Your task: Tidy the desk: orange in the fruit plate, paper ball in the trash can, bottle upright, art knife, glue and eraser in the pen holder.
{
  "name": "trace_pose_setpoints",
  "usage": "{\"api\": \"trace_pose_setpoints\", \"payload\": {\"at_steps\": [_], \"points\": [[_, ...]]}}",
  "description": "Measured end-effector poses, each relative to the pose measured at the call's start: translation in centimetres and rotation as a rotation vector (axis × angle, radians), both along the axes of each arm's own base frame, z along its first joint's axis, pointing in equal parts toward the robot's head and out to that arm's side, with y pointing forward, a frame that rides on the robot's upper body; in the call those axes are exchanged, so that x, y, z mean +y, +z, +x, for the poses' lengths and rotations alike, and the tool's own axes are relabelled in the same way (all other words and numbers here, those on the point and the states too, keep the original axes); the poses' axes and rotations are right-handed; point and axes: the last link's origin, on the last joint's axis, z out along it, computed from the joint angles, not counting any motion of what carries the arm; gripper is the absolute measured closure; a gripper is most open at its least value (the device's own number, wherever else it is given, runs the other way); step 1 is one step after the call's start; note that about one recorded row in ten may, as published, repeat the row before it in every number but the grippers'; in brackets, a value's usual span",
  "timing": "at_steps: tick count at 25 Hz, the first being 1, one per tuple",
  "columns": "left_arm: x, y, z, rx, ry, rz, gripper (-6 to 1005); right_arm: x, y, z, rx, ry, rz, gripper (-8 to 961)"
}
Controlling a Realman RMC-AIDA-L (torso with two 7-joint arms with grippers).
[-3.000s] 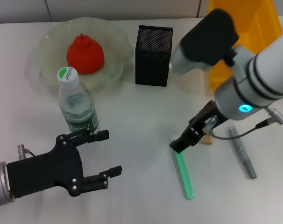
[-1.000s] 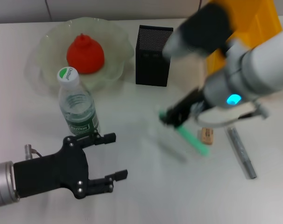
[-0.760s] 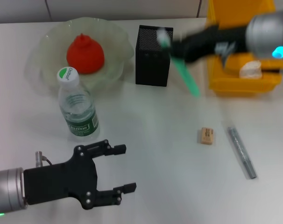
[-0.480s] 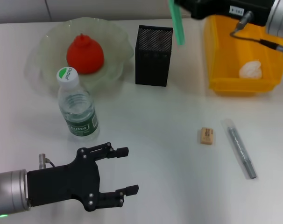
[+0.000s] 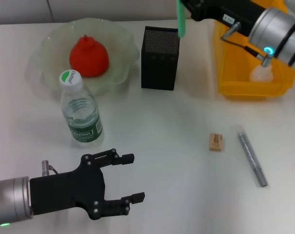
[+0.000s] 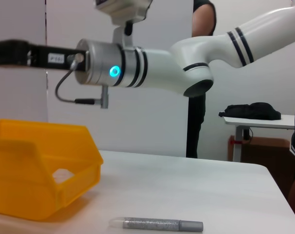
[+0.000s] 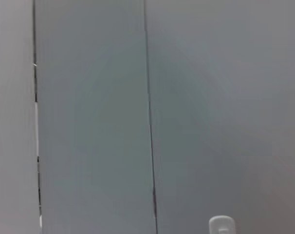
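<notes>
While I am holding the green art knife (image 5: 180, 19) upright over the black mesh pen holder (image 5: 160, 58), the right gripper (image 5: 192, 7) is clamped on its upper end at the top edge of the head view, with the lower tip hanging just above the holder's back right rim. I am judging it a light, stiff, smooth plastic stick, so it could swing or slip in the pinch; gripping near one end leaves the free length to lead into the opening. The holder's mouth is narrow, and the yellow trash can (image 5: 248, 73) is standing just beside the arm, so sideways room is tight. I am keeping the left gripper (image 5: 116, 184) open and idle near the front of the desk, below the upright bottle (image 5: 79, 110). The eraser (image 5: 215, 141) and grey glue stick (image 5: 250, 156) are lying apart on open desk, easy to reach.
</notes>
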Motion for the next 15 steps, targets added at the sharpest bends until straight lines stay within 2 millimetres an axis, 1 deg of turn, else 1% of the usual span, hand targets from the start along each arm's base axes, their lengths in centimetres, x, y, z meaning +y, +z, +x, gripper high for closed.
{"api": "trace_pose_setpoints", "payload": {"at_steps": [5,13,15], "points": [[0.1,0.0,0.1,-0.001,-0.002,-0.001,216,0.6,-1.4,-0.3,-0.021,-0.017,-0.047,709],[0.2,0.0,0.1,-0.001,-0.002,-0.001,216,0.5,-1.5,0.1,-0.027,-0.039,-0.053,677],[0.2,0.1,0.1,-0.001,0.001,0.001,216,-0.2,-1.1,-0.1,0.002,-0.026,-0.078,668]]}}
